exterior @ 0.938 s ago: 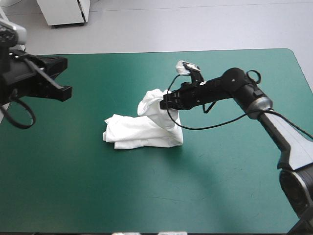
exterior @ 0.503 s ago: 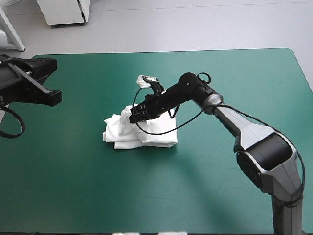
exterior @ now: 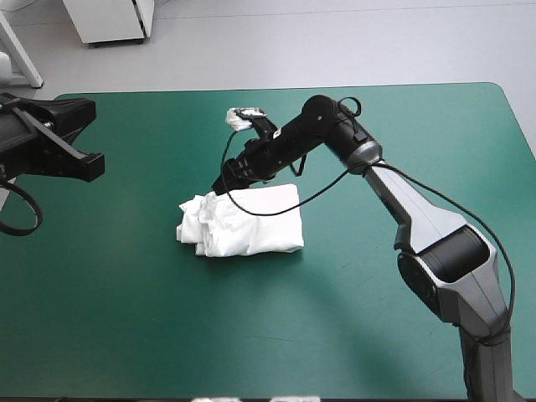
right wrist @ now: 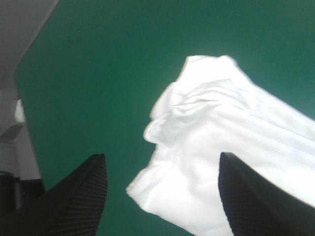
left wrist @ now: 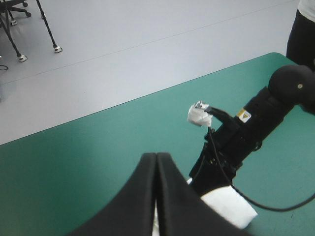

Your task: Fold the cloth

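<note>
One white T-shirt [exterior: 247,222] lies as a folded bundle on the worktop [exterior: 377,335], centre-left. We record the right jaws released, spread just above its far left part; left jaws clenched, empty, well left.

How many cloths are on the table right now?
1. The T-shirt lies as a folded bundle near the middle of the table, just ahead of the right gripper, whose jaws stand open. Another piece could be hidden beneath it.

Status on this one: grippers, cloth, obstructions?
Left gripper shut, held clear at table left edge. Right gripper open above the T-shirt. T-shirt a folded bundle, mid-table. Nothing in the way.
</note>
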Controlling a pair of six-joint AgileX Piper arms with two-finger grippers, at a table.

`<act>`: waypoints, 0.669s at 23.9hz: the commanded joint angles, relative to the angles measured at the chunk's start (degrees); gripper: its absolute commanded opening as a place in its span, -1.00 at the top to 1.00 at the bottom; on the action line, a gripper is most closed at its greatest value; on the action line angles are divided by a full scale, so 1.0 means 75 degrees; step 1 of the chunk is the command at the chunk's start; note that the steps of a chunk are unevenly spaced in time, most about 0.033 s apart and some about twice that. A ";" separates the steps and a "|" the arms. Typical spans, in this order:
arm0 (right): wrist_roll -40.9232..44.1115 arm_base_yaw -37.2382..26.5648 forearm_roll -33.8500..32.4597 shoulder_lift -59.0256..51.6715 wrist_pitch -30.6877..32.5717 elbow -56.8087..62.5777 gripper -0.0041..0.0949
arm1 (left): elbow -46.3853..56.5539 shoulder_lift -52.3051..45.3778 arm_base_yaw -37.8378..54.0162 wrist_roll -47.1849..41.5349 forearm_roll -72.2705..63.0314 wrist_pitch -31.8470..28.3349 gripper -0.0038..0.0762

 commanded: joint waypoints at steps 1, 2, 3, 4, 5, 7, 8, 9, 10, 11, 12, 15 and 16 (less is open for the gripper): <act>0.0915 -0.0402 -0.0922 -0.0705 0.0249 -0.0586 -0.33 | -0.0161 -0.0078 0.0021 -0.0103 -0.0207 0.0289 0.93; 0.1034 -0.0520 -0.1238 -0.0855 0.0249 -0.0566 -0.33 | -0.0161 -0.0078 0.0021 -0.0103 -0.0277 0.0289 0.93; 0.1229 -0.0610 -0.1656 -0.1009 0.0249 -0.0508 -0.33 | -0.0161 -0.0078 0.0021 -0.0103 -0.0358 0.0289 0.93; 0.1354 -0.0708 -0.1960 -0.1182 0.0249 -0.0468 -0.33 | -0.0161 -0.0078 0.0021 -0.0103 -0.0407 0.0289 0.93; 0.1478 -0.0772 -0.2257 -0.1331 0.0249 -0.0389 -0.33 | -0.0161 -0.0078 0.0021 -0.0103 -0.0421 0.0289 0.93; 0.1697 -0.0891 -0.2938 -0.1682 0.0249 -0.0134 -0.33 | -0.0161 -0.0078 0.0021 -0.0103 -0.0433 0.0289 0.93; 0.1780 -0.0957 -0.3197 -0.1905 0.0249 0.0056 -0.33 | -0.0161 -0.0078 0.0021 -0.0103 -0.0433 0.0289 0.93; 0.1846 -0.1017 -0.3367 -0.2094 0.0249 0.0293 -0.33 | -0.0143 -0.0063 0.0021 -0.0103 -0.0433 0.0289 0.93; 0.1900 -0.1127 -0.3453 -0.2361 0.0249 0.0802 -0.33 | -0.0108 -0.0063 0.0021 -0.0103 -0.0433 0.0289 0.93; 0.1900 -0.1173 -0.3398 -0.2507 0.0249 0.1180 -0.33 | -0.0077 -0.0063 0.0021 -0.0103 -0.0433 0.0273 0.93; 0.1885 -0.1226 -0.3337 -0.2652 0.0249 0.1706 -0.33 | 0.0018 -0.0063 0.0021 -0.0071 -0.0433 0.0257 0.93; 0.1494 -0.1259 -0.2915 -0.2615 -0.0105 0.2872 -0.33 | 0.0312 -0.0063 0.0021 -0.0069 -0.0433 0.0183 0.93; 0.1229 -0.1259 -0.2511 -0.2509 -0.0724 0.3327 -0.33 | 0.0418 -0.0033 0.0021 -0.0041 -0.0433 0.0172 0.93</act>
